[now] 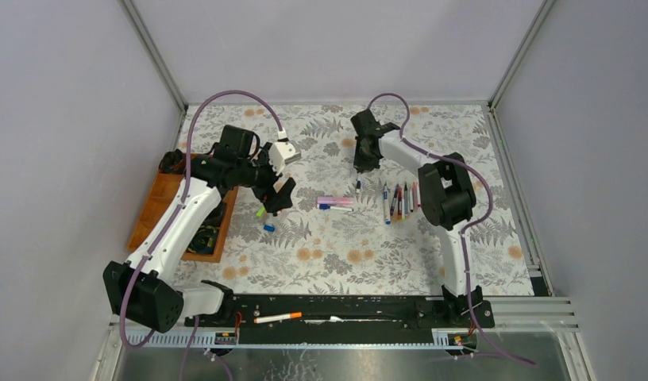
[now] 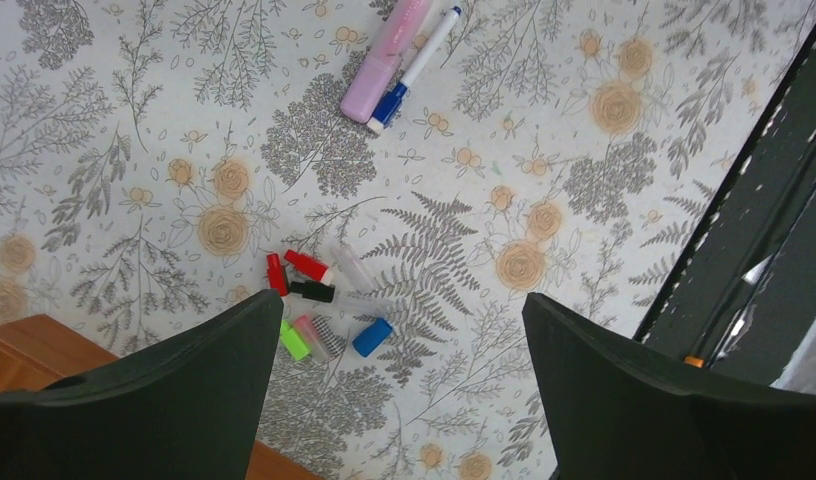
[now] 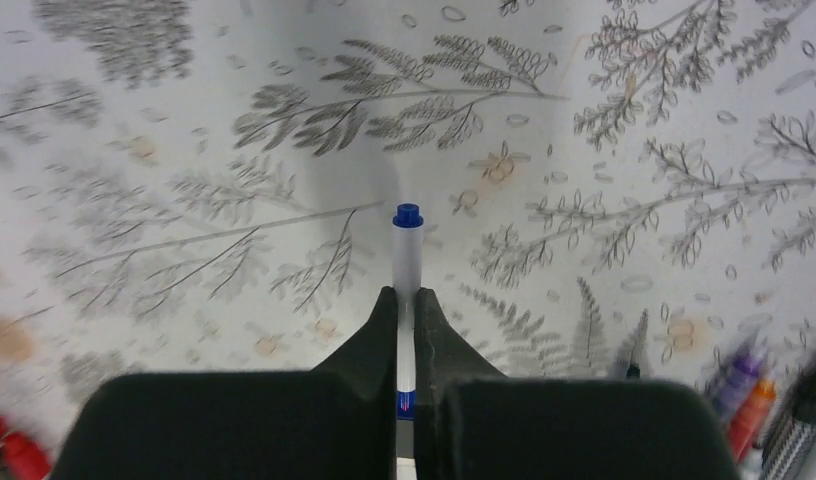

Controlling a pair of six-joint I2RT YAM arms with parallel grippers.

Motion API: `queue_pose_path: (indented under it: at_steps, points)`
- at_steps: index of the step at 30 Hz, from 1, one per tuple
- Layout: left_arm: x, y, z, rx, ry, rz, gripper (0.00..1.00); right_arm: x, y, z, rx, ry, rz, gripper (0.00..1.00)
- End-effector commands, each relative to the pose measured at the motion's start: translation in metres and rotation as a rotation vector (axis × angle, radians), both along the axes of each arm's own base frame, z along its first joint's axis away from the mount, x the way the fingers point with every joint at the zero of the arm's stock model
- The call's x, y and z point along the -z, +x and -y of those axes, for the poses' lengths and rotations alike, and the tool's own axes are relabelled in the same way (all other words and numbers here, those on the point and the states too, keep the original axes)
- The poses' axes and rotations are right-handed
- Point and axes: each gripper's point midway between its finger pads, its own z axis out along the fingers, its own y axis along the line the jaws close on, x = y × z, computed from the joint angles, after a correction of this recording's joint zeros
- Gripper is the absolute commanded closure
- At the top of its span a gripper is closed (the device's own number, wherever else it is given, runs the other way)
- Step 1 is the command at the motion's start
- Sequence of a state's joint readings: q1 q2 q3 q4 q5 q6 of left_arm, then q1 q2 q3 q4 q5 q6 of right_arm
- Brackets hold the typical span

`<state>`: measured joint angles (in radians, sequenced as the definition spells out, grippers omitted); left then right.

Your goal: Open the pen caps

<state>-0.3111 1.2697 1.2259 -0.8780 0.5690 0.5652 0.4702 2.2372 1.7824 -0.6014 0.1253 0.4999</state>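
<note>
R gripper (image 3: 406, 297) clamps blue-tipped pen (image 3: 407, 250) mid table (image 1: 345, 254); L gripper (image 2: 402, 300) gapes wide over loose pen caps (image 2: 314, 290), left of centre. I expect barrel slip if cap pull runs off-axis.

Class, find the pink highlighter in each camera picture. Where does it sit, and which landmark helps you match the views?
Top view: the pink highlighter lies near the picture's middle.
Left wrist view: the highlighter is at top centre, beside a blue-ended pen.
Right wrist view: not in it.
Shared landmark: the leaf-patterned cloth.
</note>
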Motion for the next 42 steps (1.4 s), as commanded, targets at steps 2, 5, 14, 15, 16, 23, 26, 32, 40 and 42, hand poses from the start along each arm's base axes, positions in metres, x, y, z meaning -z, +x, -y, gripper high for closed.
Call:
queue_pose_path:
  at_steps: [2,5,14,15,16,23,26,32,40,42]
  points:
    - [-0.035,0.023,0.012,-0.122,-0.119,0.003,0.02,-0.151,-0.003,-0.052,0.013,0.341,0.329,1.0]
    - [-0.051,0.022,0.021,-0.112,-0.181,-0.002,0.01,-0.195,-0.034,-0.07,-0.006,0.459,0.444,1.0]
    - [-0.073,-0.016,0.055,0.089,-0.396,-0.111,0.02,-0.265,-0.106,-0.11,-0.004,0.685,0.677,1.0]
    - [-0.074,-0.018,0.056,0.098,-0.411,-0.126,0.03,-0.272,-0.111,-0.113,-0.007,0.703,0.697,1.0]
    - [-0.074,-0.019,0.058,0.104,-0.423,-0.14,0.05,-0.279,-0.115,-0.115,-0.008,0.723,0.711,1.0]
    - [-0.072,-0.025,0.063,0.115,-0.462,-0.199,0.07,-0.305,-0.132,-0.133,-0.025,0.792,0.764,1.0]
    - [-0.06,-0.016,0.062,0.069,-0.446,-0.191,0.12,-0.31,-0.134,-0.137,-0.029,0.808,0.769,1.0]
    - [-0.045,0.004,0.055,-0.032,-0.405,-0.152,0.18,-0.309,-0.135,-0.141,-0.033,0.805,0.758,1.0]
    - [-0.049,0.005,0.061,-0.014,-0.429,-0.176,0.48,-0.305,-0.135,-0.144,-0.036,0.794,0.754,1.0]
    - [-0.049,0.004,0.061,-0.009,-0.429,-0.173,0.6,-0.303,-0.136,-0.145,-0.037,0.791,0.75,1.0]
